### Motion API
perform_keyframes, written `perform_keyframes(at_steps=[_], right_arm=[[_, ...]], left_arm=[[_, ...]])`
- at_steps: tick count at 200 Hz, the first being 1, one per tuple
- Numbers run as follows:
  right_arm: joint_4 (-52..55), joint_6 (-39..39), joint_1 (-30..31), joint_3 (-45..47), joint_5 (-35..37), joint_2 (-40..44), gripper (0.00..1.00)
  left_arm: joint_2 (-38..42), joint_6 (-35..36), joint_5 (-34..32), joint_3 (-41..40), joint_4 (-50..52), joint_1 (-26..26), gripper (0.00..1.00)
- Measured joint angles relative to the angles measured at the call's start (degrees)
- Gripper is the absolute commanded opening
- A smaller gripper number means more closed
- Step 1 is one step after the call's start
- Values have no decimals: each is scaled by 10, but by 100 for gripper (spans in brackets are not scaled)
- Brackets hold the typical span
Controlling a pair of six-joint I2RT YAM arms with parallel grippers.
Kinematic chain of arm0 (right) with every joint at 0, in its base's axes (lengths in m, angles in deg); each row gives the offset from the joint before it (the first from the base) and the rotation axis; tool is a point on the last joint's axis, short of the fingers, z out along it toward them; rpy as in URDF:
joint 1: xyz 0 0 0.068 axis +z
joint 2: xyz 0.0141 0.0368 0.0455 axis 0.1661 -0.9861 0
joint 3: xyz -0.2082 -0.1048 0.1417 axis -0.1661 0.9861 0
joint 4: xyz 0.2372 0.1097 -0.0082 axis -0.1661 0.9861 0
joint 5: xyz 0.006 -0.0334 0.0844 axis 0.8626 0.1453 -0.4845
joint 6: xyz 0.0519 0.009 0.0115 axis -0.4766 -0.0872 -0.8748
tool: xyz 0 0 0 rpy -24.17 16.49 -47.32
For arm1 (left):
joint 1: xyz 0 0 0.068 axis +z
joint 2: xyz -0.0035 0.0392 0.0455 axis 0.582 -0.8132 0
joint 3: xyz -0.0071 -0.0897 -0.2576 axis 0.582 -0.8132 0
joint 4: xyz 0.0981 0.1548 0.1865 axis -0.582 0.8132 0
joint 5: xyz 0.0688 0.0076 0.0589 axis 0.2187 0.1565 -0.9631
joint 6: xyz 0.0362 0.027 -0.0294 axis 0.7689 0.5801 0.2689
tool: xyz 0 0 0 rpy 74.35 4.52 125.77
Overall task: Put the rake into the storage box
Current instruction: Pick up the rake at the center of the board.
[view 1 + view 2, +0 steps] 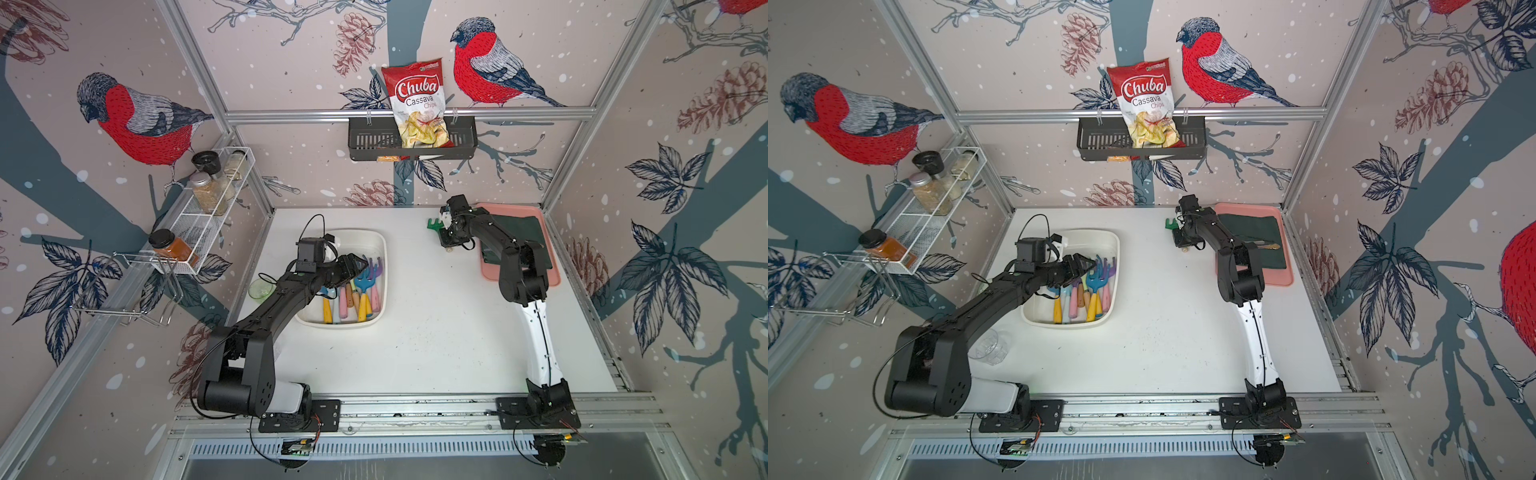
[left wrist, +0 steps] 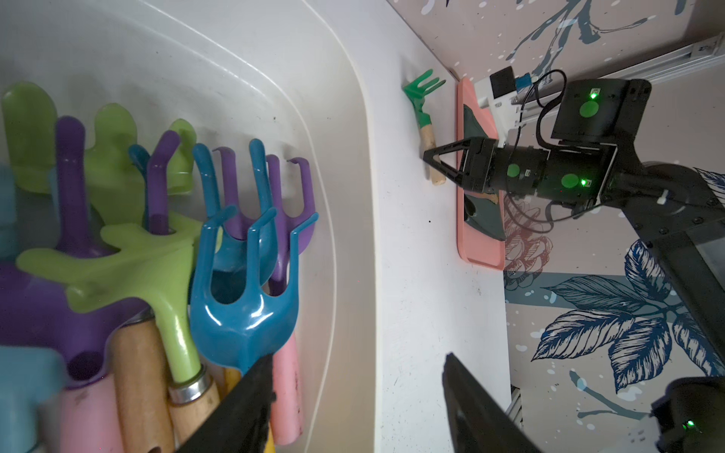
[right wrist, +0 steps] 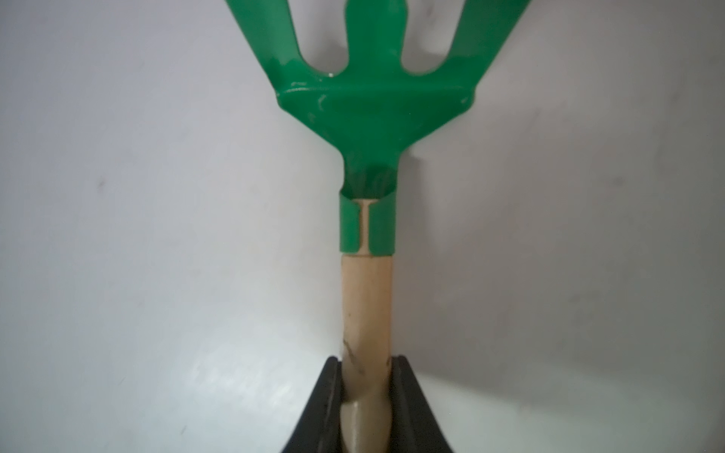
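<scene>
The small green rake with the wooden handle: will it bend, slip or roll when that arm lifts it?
Likely stiff: the green rake looks like painted metal on a wooden stick. The right gripper clamps the handle far from the head, so it might tilt head-down. The round handle could roll, though the tines should stop it.

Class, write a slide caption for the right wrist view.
Right gripper shut on the wooden handle of the green rake.

We find the rake on the table, handle end pinched inside the right gripper, head beyond it. Tray lies just to the right of that gripper. Storage box, tools inside, sits below the left gripper.
</scene>
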Motion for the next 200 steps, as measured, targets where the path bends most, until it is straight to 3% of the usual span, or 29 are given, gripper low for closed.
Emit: perform_keyframes(at_steps=[34,59,117,200], right_arm=[[-54,-45,73,185,-53,190,18],[-104,-90,125,261,-87,279,18],[-138,-175,220,280,-108,316,18],[-143,-205,274,291,-103,333,18]], left_arm=[[25,-30,-3,-10,-27,-21,69],[31,-45,-3,-15,-44,-44,69],[45,-86,-22,-27,-80,-93,70],[21,-109,-43,-38,-126,-103,70]])
